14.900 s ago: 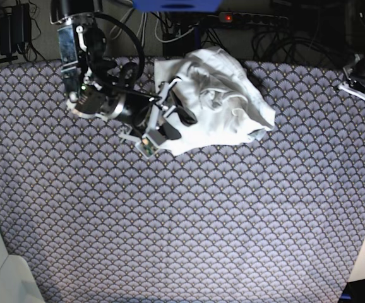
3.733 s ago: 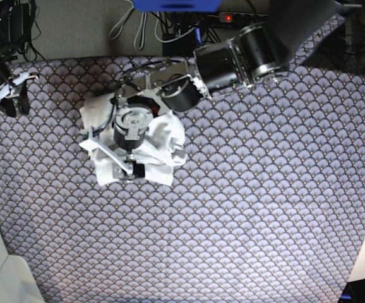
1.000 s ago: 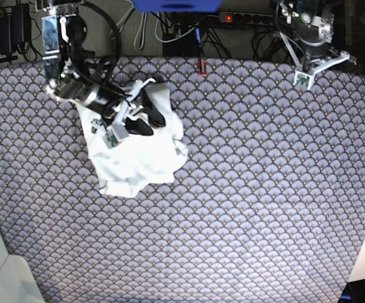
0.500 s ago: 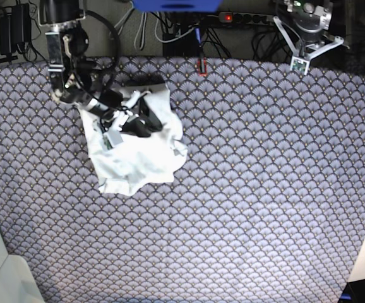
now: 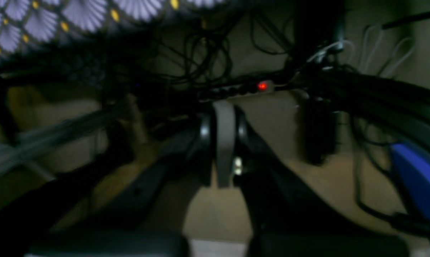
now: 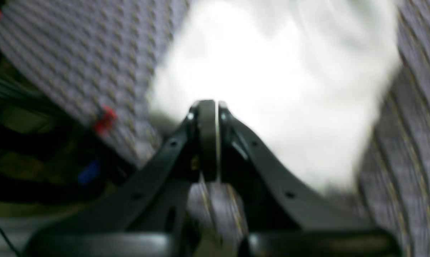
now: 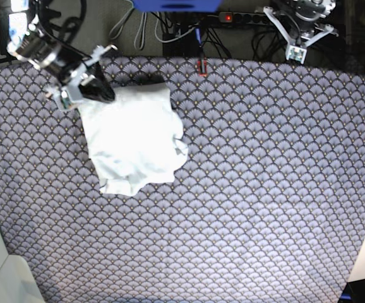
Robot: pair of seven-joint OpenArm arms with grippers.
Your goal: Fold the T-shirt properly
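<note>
The right claw sits at the upper left corner of the T-shirt, its two fingers pressed flat together; in the right wrist view a thin pale slit shows between them, and the blur there makes it hard to say whether the tips touch the cloth. The white T-shirt lies just beyond the tips in that view. From the base view the shirt is a rumpled, roughly folded bundle on the left half of the tabletop, wider at the top and narrowing to a loose flap at its lower left, with a small bulge of cloth on its right edge. It rests on a cover printed with purple scallops.

The left claw is raised past the far edge of the tabletop, well apart from the shirt. Its fingers are likewise pressed together and hold nothing. Behind them, dim and blurred, are tangled cables and a power strip with a red light
</note>
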